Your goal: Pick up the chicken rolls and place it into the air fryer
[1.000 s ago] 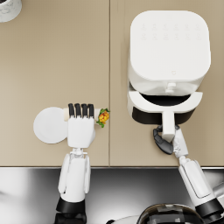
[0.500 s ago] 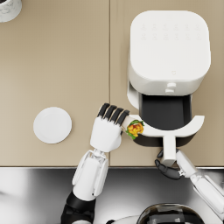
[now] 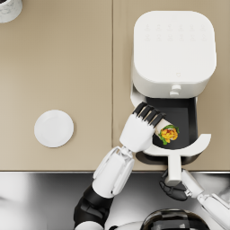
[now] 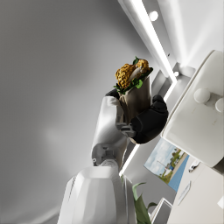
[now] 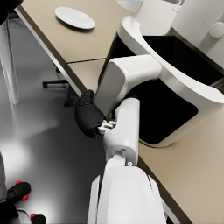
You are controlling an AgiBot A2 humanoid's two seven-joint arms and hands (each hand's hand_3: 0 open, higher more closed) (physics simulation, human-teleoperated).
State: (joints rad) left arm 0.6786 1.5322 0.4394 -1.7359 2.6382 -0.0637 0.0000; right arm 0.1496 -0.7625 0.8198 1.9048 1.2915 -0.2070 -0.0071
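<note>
Tan table (image 3: 58, 67) is holding the air fryer (image 3: 173, 49). With my left robot hand (image 3: 137, 131) I am gripping the chicken roll (image 3: 168, 133) over the open drawer (image 3: 197, 146). My right robot hand (image 3: 174, 191) is gripping its handle (image 3: 173, 168). Next I should probably lower and let go.

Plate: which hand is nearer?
Left. The left hand holds the roll over the drawer, right of the plate; the right hand grips the drawer handle, farther off.
</note>
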